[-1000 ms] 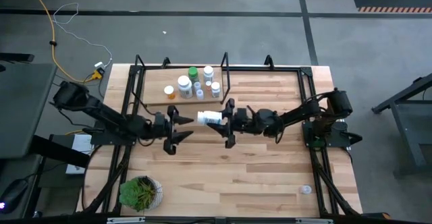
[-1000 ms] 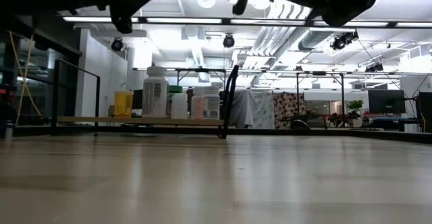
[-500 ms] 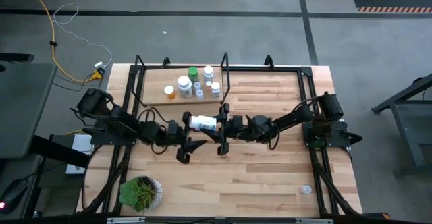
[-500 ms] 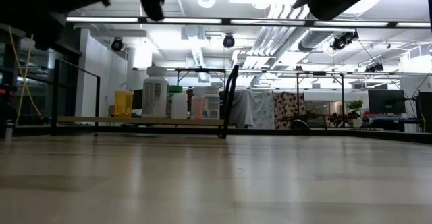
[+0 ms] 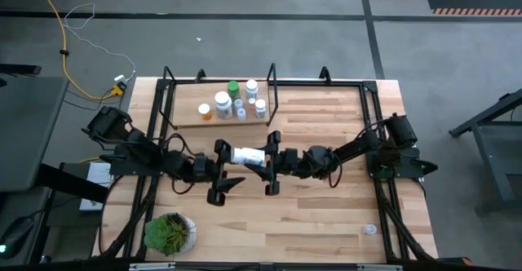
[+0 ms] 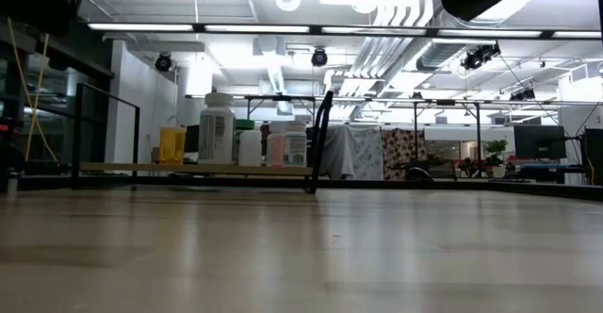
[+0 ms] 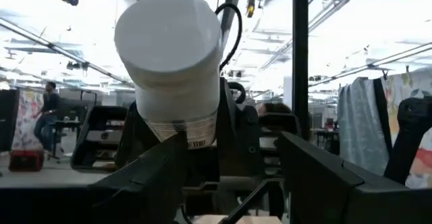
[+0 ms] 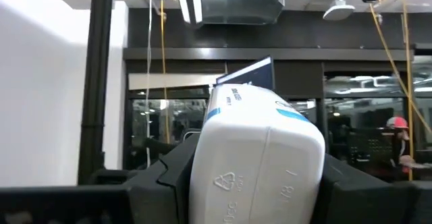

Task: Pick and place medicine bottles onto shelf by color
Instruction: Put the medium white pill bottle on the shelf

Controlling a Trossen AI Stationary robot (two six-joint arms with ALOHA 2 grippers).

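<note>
— White medicine bottle (image 5: 247, 155) hangs sideways over mid-table, pinched by the right gripper (image 5: 269, 163), see?
— From above, yes. The left gripper (image 5: 218, 171) stands spread at its cap end, apart.
— Low down, you only get the shelf (image 6: 188, 170) far left, bottles standing on it.

You have a pale wooden desk (image 5: 310, 214) of joined planks, with a soft sheen in the low view. The shelf (image 5: 183, 117) pairs light wood with thin black metal rods. The held bottle (image 5: 247, 155) looks like smooth white plastic with a glossy printed paper label.
</note>
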